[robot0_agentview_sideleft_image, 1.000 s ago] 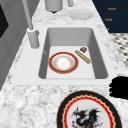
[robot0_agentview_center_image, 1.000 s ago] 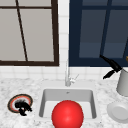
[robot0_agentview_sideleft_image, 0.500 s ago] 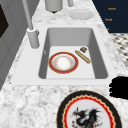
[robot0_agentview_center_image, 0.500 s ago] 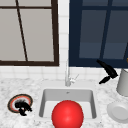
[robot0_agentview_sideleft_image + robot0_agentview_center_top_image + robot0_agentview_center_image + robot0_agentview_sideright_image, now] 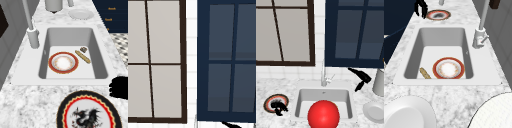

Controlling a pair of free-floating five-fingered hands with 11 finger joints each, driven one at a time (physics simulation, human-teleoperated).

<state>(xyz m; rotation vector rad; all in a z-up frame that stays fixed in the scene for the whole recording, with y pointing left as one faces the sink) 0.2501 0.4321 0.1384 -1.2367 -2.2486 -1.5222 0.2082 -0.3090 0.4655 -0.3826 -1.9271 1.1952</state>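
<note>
over marble counter, right hand (image 5: 361,78) w/ straight fingers; left hand (image 5: 278,107) curled beside round plate (image 5: 268,101).

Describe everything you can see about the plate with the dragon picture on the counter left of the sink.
The dragon plate is round, with a black outer rim, a red and yellow scalloped ring, and a white middle bearing a black dragon figure. It looks glazed, like ceramic. It lies flat on the speckled counter, left of the sink. The left hand is at its front edge, partly covering it in the front view; whether they touch is unclear.
</note>
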